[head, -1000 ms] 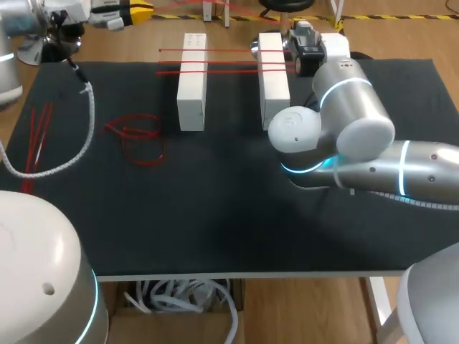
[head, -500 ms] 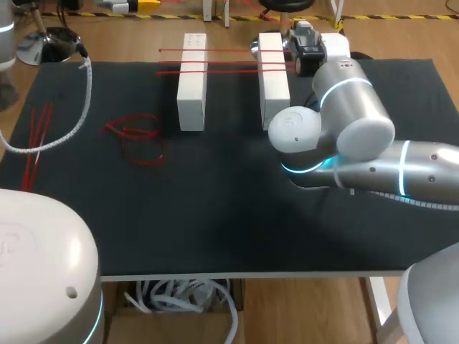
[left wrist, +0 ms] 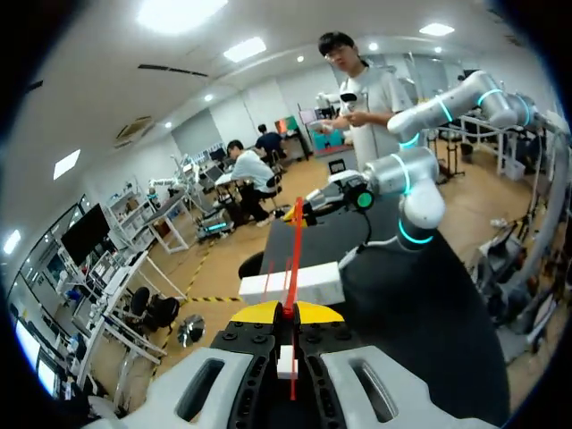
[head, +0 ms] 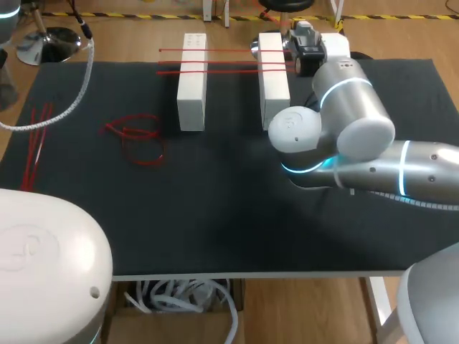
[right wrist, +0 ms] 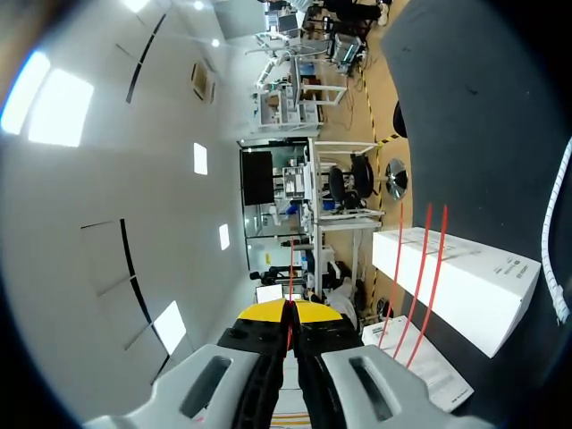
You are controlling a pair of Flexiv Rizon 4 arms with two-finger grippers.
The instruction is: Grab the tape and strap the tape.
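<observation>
Strapping step, apparently. Left end effector (left wrist: 288, 311) pinched shut on a red tape (left wrist: 294, 250); right end effector (right wrist: 289, 308) likewise. Other tapes (head: 233, 62) across white blocks (head: 191, 93), far middle of desk (head: 229, 215). Next, probably: lay it straight over both.

Three red tape strands (head: 229, 61) across blocks (head: 192, 93)

Head camera looks down; all views share a white block (head: 192, 89).

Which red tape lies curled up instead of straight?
The loose tape on the mat, left of the left white block; the other tapes run straight.
</observation>
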